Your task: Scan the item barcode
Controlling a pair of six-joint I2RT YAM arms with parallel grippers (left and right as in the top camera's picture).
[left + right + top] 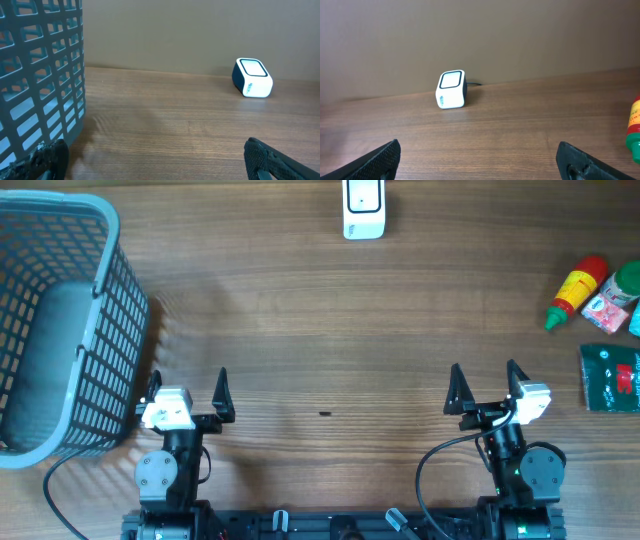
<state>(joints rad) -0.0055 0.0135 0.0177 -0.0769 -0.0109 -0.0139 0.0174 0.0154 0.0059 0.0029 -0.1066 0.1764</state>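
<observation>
While left pincer (188,380) and right pincer (484,372) gape empty, scanner (363,208) at far edge, bottle (577,290) right.

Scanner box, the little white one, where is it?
In the overhead view the white barcode scanner sits at the far edge of the table, near the middle, between the grey basket on the left and the red bottle on the right.
</observation>
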